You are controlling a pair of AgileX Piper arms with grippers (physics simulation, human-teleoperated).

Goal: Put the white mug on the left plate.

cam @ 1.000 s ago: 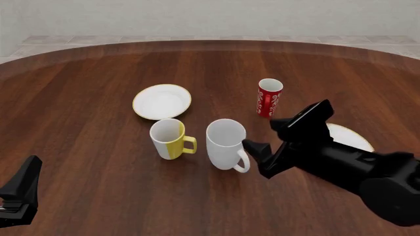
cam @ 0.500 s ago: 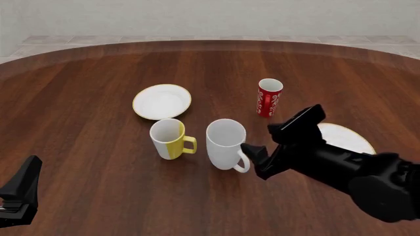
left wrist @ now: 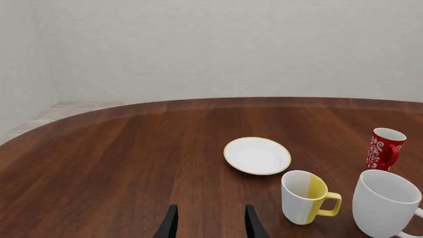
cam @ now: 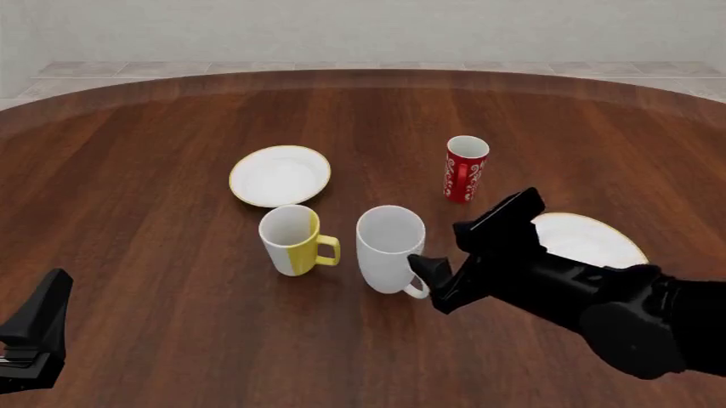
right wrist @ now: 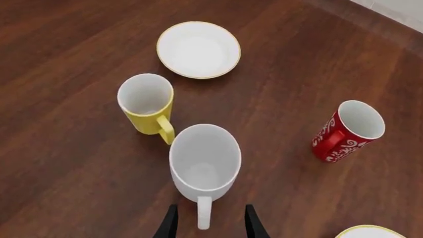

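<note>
Right wrist view: white mug (right wrist: 205, 161) stands upright just ahead of the right gripper (right wrist: 206, 223), its handle pointing back between the spread fingers (right wrist: 170, 224), left plate (right wrist: 198, 49) farther ahead; left gripper (left wrist: 207, 224), fingers also spread, sits well apart.

A large wooden table (cam: 170, 170) fills most of every view; its top is dark reddish-brown, with the grain running away from the camera in long streaks; its far edge curves in a broad arc, so the top looks round or oval; a soft sheen lies along that far rim. Beyond the edge a strip of floor (cam: 340, 66) shows, laid in pale beige tiles with faint joints; behind it rises a plain wall (left wrist: 231, 44), off-white and lightly mottled; in the left wrist view a second wall meets it at a corner. The light is even and diffuse, with only soft shadows on the wood.
</note>
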